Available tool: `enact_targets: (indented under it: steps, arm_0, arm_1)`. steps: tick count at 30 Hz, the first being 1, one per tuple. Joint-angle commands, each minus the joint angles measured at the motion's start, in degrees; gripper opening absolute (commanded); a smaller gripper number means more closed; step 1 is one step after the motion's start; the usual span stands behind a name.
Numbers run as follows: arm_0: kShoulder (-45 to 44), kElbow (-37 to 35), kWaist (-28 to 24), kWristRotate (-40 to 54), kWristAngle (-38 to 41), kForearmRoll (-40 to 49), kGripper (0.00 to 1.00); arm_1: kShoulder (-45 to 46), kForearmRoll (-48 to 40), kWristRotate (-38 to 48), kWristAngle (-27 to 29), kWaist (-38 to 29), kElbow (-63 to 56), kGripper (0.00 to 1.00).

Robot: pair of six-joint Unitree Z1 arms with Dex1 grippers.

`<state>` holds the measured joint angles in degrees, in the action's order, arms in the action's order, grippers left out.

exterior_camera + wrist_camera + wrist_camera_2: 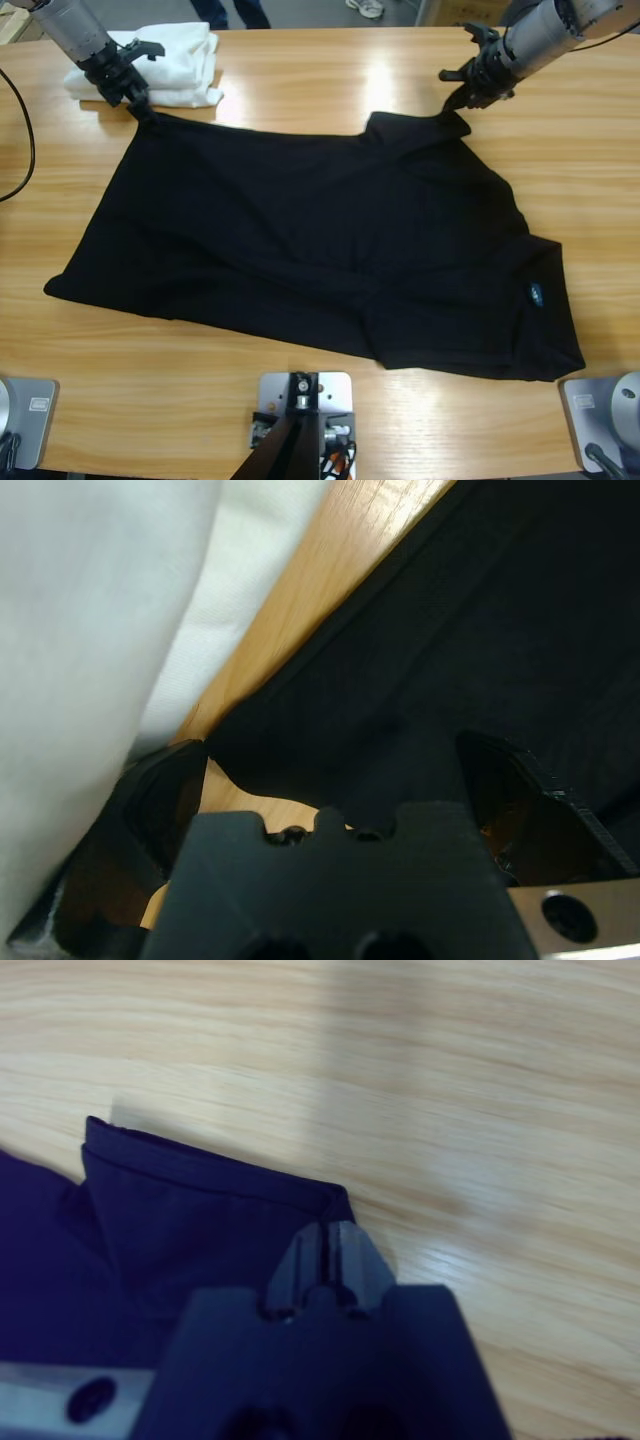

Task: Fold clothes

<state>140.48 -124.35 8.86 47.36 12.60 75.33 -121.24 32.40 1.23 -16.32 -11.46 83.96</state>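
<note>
We see the black polo shirt (320,250) spread flat across the wooden table (300,80); at its far corners, our left gripper (138,103) has its jaws spread around the fabric edge beside the white folded pile (170,60); our right gripper (462,98) is clenched on the shirt's corner.

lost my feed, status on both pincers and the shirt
Left pincer open at a shirt corner. Right pincer shut on shirt. White pile beside left.

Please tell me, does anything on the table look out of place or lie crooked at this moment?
The black polo shirt lies askew, slanted across the wooden table, with creases near its lower middle. Its upper left corner reaches the white folded garment pile, where the left gripper works. The right gripper pinches a sleeve corner. Nothing looks damaged.
</note>
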Motion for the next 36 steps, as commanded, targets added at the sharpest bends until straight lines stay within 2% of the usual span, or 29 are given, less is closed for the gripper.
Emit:
enact_targets:
  steps: [1, 11, 12, 14, 16, 18, 19, 20, 36]
  arm_0:
    - [5.77, -1.72, 0.97, -1.57, -0.23, 0.79, 0.95]
    - [5.09, 0.9, 1.78, -0.41, -2.48, 1.88, 0.949]
    - [4.93, 1.11, 1.69, 0.05, -2.06, 2.21, 0.918]
    - [4.79, 1.11, 1.34, -0.25, -1.48, 2.37, 0.748]
    - [4.52, 1.08, 1.34, -0.58, -1.62, 2.37, 0.476]
    - [4.37, 1.18, 1.34, -0.6, -1.74, 2.3, 0.306]
    - [4.31, 1.2, 1.27, -0.6, -1.79, 2.28, 0.073]
    - [4.35, 1.25, 1.25, -0.67, -1.9, 2.28, 0.0]
    - [4.31, 1.13, 1.5, -3.38, -5.75, 1.77, 0.0]
  arm_1:
    - [-2.54, -0.3, -0.87, 0.98, 0.3, -0.2, 0.0]
    - [-2.35, -0.75, -0.87, 1.03, 0.3, -0.23, 0.0]
    - [-2.37, -0.75, -0.86, 1.08, 0.3, -0.22, 0.0]
    - [-2.28, -0.75, -0.87, 1.24, 0.3, -0.34, 0.0]
    - [-2.24, -0.75, -0.87, 1.29, 0.3, -0.45, 0.0]
    - [-2.28, -0.75, -0.87, 1.29, 0.3, -0.38, 0.0]
    - [-2.33, -0.75, -0.87, 1.29, 0.3, -0.38, 0.0]
    - [-2.33, -0.75, -0.87, 1.29, 0.3, -0.38, 0.0]
    - [-1.89, -0.75, -0.87, 1.33, 0.3, -0.9, 0.0]
